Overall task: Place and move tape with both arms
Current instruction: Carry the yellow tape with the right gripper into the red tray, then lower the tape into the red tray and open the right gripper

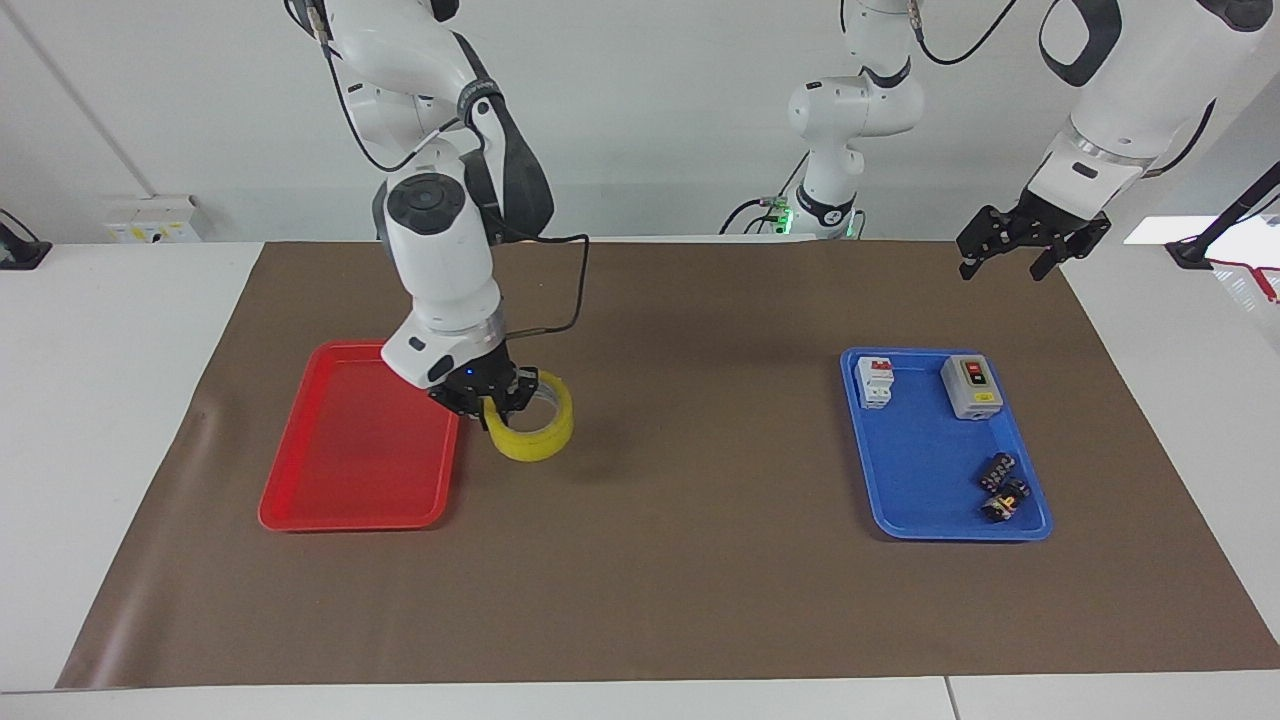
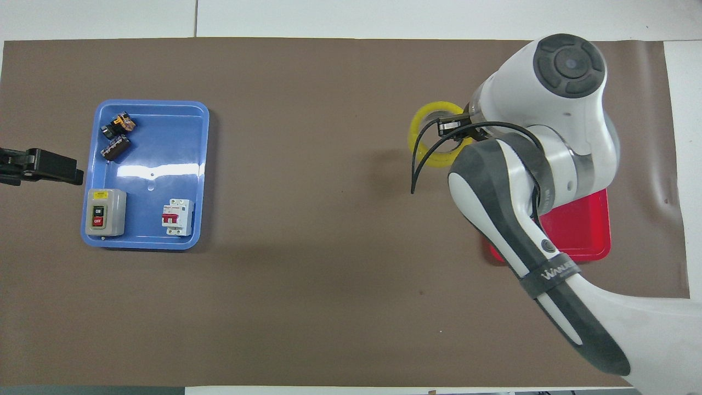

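A plain white wall (image 1: 650, 110) closes the room along the robots' end, evenly lit and bare apart from a pale socket box (image 1: 152, 218) mounted low at the right arm's end. The white tabletop (image 1: 90, 400) is covered over most of its surface by a large brown mat (image 1: 680, 590), slightly wrinkled at its edge toward the right arm's end. A seam (image 2: 196, 19) divides the white tabletop into panels.

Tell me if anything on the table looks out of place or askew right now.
Only the tape stands out: the right gripper holds it by its wall, tilted and off the mat beside the red tray. The parts in the blue tray sit tidy, and the left gripper waits in the air.
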Robot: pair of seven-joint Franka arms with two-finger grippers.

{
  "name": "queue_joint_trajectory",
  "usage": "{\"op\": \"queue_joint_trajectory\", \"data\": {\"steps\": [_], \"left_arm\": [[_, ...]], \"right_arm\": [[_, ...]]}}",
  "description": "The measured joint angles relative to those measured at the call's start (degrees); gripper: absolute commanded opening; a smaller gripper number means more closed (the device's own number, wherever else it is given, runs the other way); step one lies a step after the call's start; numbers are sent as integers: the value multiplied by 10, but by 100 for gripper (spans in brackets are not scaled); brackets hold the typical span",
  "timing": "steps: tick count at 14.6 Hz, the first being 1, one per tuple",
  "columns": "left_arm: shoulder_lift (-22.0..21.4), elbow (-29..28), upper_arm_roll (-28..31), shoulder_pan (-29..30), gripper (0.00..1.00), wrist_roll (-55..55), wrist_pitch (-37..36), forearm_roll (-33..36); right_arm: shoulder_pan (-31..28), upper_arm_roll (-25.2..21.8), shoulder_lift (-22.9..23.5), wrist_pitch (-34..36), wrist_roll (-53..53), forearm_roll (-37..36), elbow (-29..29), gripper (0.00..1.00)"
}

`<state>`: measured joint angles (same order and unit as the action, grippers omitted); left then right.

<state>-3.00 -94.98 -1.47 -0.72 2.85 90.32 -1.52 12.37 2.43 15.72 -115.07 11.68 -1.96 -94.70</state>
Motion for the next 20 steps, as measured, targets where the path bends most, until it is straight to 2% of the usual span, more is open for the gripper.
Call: {"op": "queue_joint_trajectory", "data": {"steps": [6, 8, 11, 14, 20], "left_arm": [[0, 0, 0, 0, 100, 0, 0, 0], [0, 0, 0, 0, 100, 0, 0, 0], [0, 0, 0, 0, 100, 0, 0, 0], [0, 0, 0, 0, 100, 0, 0, 0], [0, 0, 0, 0, 100, 0, 0, 0]], "right_arm": [[-116, -1, -19, 1, -150, 1, -58, 0], [-149, -1, -30, -39, -200, 3, -106, 0], [-193, -1, -55, -144, -262, 12, -213, 0], [-200, 0, -72, -189, -268, 12, -274, 0], [-202, 1, -77, -234, -270, 13, -309, 0]]}}
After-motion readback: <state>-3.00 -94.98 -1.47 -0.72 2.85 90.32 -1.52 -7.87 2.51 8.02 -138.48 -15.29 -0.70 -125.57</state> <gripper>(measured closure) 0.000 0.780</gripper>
